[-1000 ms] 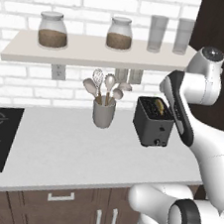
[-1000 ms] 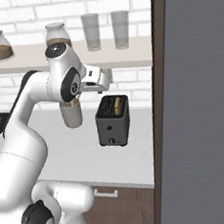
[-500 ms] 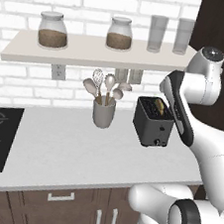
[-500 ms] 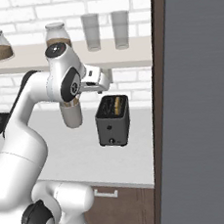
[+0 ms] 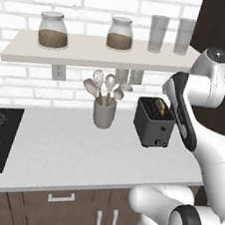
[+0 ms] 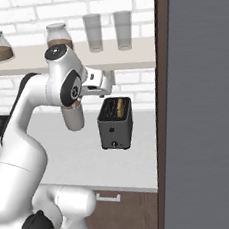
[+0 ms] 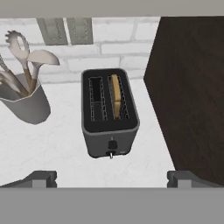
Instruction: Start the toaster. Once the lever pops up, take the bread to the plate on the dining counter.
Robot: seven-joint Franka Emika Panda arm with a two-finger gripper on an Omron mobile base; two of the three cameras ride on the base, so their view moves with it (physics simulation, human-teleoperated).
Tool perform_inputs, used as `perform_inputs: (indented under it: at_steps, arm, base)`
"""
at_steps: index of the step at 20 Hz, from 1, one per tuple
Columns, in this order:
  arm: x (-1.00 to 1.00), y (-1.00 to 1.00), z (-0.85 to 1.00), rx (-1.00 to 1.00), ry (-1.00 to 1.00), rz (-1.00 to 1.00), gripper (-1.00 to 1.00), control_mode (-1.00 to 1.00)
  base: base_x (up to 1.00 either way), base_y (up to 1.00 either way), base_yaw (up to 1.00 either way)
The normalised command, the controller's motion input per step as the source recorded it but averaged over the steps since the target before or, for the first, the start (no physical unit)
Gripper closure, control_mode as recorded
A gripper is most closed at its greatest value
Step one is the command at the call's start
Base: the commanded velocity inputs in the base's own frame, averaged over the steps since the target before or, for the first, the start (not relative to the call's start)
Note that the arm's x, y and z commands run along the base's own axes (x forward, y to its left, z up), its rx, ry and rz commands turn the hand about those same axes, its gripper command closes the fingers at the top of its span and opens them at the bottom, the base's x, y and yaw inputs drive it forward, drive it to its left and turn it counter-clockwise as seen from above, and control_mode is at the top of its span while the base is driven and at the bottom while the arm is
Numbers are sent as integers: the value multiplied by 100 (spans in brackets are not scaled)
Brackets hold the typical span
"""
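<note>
A: Is the toaster on yet?

B: I don't think so. The bread sits in 1 of the 2 slots, the one nearer the dark wall. The little lever on the front has nothing touching it. So the start looks not done.

A: What is left?

B: Almost all of it. Push the lever, wait for the pop, lift the bread out, then take it to the plate.

A: Where is the toaster?

B: On the white counter, just beside the dark wall, near the cup of spoons.

A: And the gripper?

B: It hangs above the toaster, looking down at it. Its 2 fingers are spread as wide as they go. They hold nothing and touch nothing.
</note>
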Motion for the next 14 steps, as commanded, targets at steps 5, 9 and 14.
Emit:
perform_inputs:
  at_steps: [5,9,14]
  arm:
    - [-59,-30,-20,7,-12,-4,-100,-100]
    - [-17,-20,-33,7,-11,0,-100,-100]
    - [9,-3,-30,2,-2,0,-100,-100]
  base:
    - [0,0,0]
    - [0,0,0]
    - [0,0,0]
